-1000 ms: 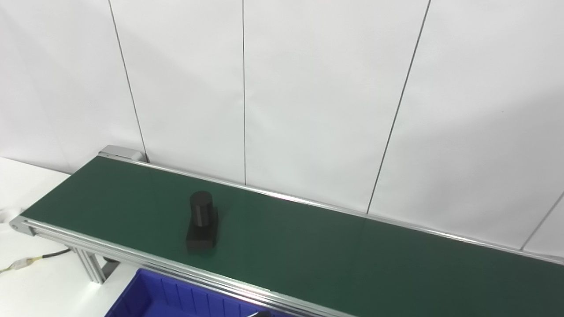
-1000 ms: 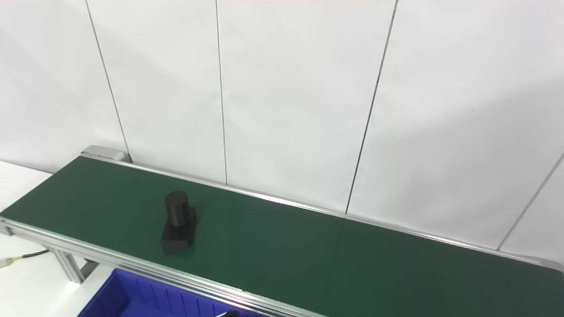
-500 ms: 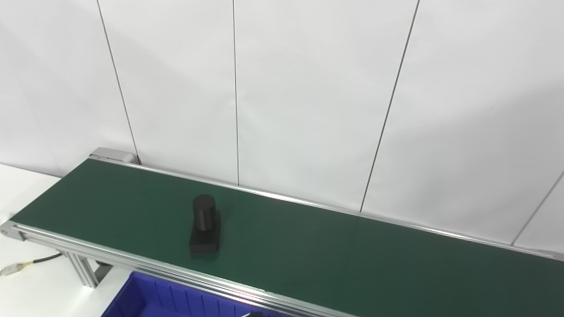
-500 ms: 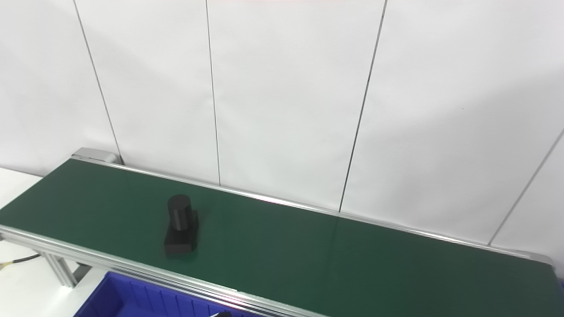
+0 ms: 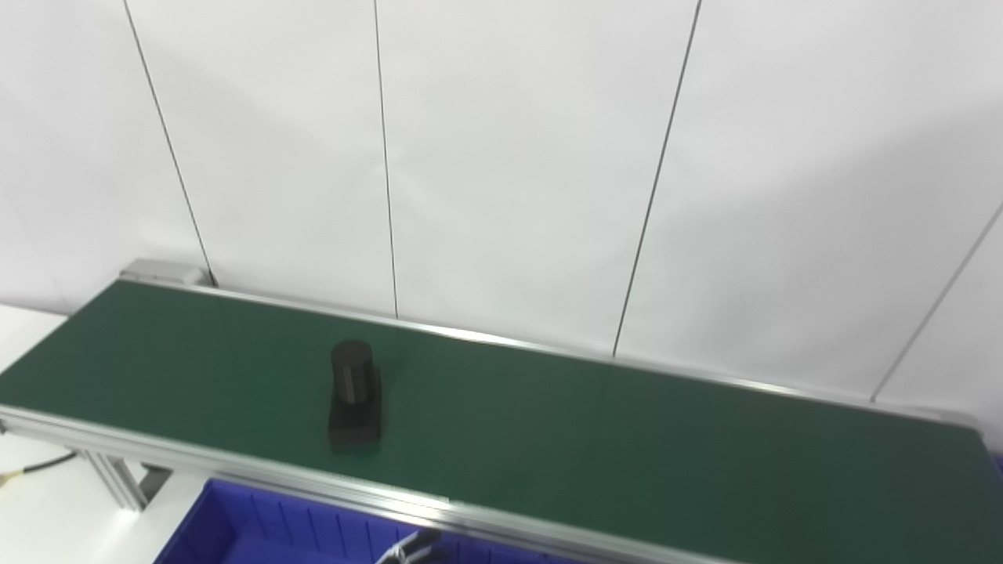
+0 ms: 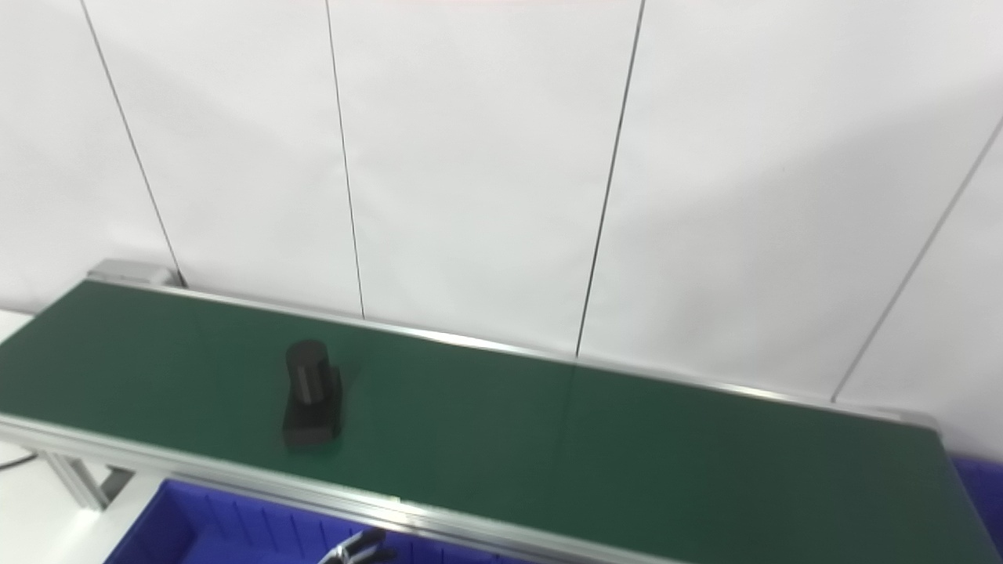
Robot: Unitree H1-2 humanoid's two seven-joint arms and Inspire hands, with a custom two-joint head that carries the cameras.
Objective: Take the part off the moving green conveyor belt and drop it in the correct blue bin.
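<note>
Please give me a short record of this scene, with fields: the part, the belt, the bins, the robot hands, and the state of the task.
part: black part, an upright cylinder on a flat base, alone on the belt
belt: green conveyor belt with silver rails, running along a white panel wall
bins: blue bin below the near rail; a second blue edge at the belt's right end
robot hands: no robot hand clearly seen; only a small dark tip at the bottom edge, over the bin
task state: part not yet picked, nothing touching it
</note>
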